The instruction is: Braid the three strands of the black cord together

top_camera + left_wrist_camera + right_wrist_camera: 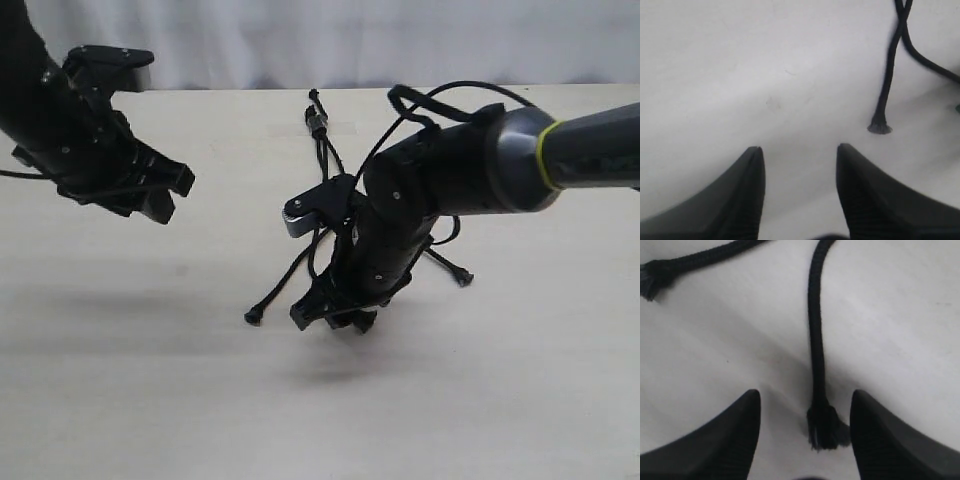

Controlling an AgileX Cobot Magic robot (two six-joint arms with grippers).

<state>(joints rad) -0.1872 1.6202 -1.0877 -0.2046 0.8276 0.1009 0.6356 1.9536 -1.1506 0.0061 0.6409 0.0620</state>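
The black cord lies on the table with its joined end (318, 120) at the back. Its three strands run toward the front. One strand (283, 283) ends at the left in a flared tip (253, 317), and another ends at the right (463, 278). My right gripper (335, 318) is low over the table and open (806, 395). The middle strand (815, 340) lies between its fingers, untouched, flared tip (826, 429) included. Another strand's tip (650, 279) lies off to one side. My left gripper (175, 195) hangs open (800, 150) above the table at the left, holding nothing. A strand tip (880, 128) lies beyond its fingers.
The pale wooden table (150, 380) carries only the cord. A white curtain (300, 40) hangs behind its far edge. The right arm's smooth black cables (450, 95) loop above the strands, and the arm's body hides where the strands cross.
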